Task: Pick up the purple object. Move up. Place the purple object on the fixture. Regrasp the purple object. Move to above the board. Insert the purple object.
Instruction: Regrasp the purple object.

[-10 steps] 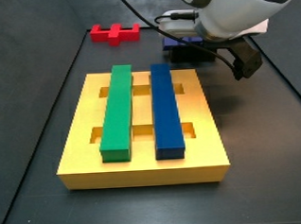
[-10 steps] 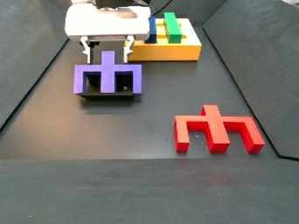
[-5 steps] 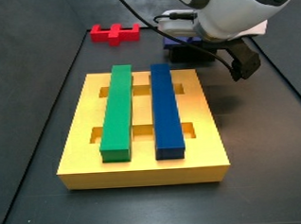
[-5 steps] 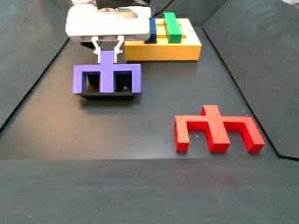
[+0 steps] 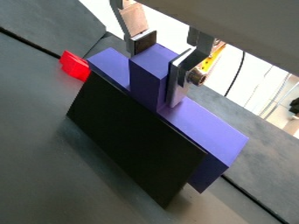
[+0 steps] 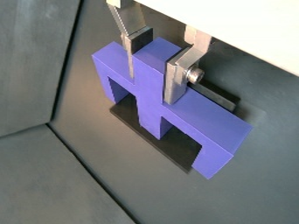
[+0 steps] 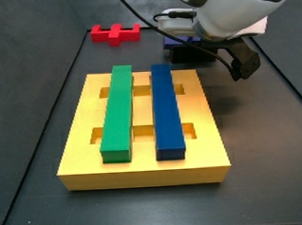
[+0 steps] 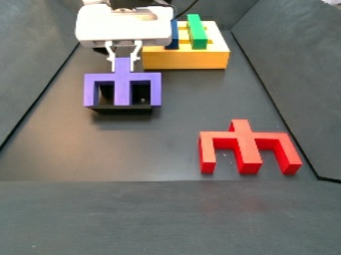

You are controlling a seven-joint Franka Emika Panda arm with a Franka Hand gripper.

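The gripper [image 6: 158, 66] is positioned directly over the fixture [image 5: 135, 153], behind the far end of the board [image 7: 144, 124] as shown in a side view. In both wrist views the two silver fingers [image 5: 184, 74] are seen set against opposite faces of the middle prong of the purple object [image 6: 170, 118]; the jaws are closed on that prong, with the dark pads pressed to its sides.

The purple object is seated on top of the fixture, with its flat bar running along the top and its outer prongs pointing down to the black holder. In a side view the purple object [image 8: 123, 90] is seen covering nearly the whole fixture, of which only a thin dark edge [image 8: 127, 110] is visible below it. The gripper [image 8: 127, 55] is seen there descending from the white wrist housing onto the middle prong.

The board is located on the dark floor, well apart from the red block [image 8: 249, 147]. A long green bar [image 7: 117, 109] and a long blue bar [image 7: 168, 108] are carried side by side on the board, parallel to one another. The red block [image 7: 113, 33] is seen beyond the far end of the board in a side view, and a corner of it [image 5: 75, 64] is visible behind the fixture in a wrist view.
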